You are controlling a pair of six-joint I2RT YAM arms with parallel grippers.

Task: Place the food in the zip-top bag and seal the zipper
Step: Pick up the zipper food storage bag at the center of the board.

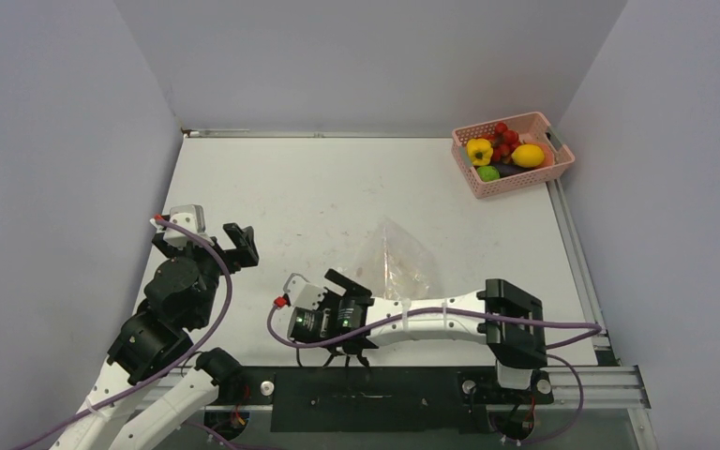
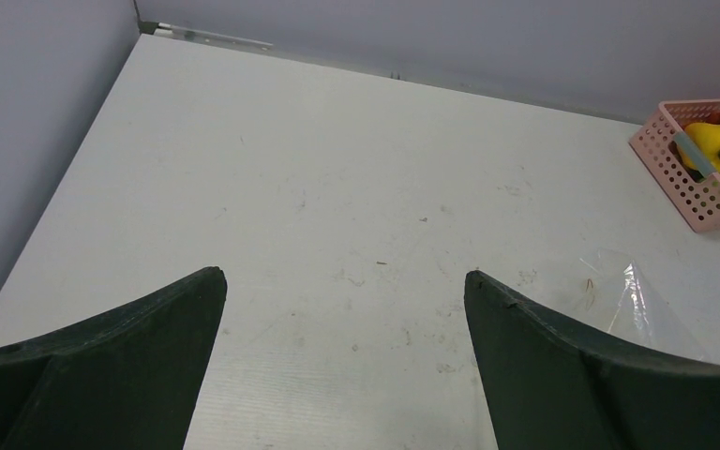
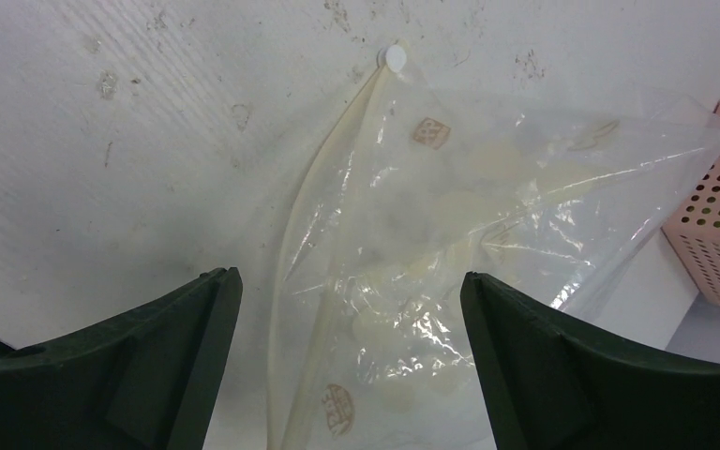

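Scuffed white tabletop (image 1: 319, 197) is seen beneath the left tool (image 2: 345, 277) and right tool (image 3: 347, 281), both spread wide, with the zip-top bag (image 3: 450, 234) laid flat just below the right tool and the food (image 1: 504, 152) kept far beyond it in the pink basket (image 1: 517, 184), so both film layers might be pinched shut.

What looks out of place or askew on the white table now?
The clear crinkly plastic zip-top bag lies spread out nearly flat, only wrinkled. The small toy produce sits in the pink slotted plastic basket; nothing is spilled.
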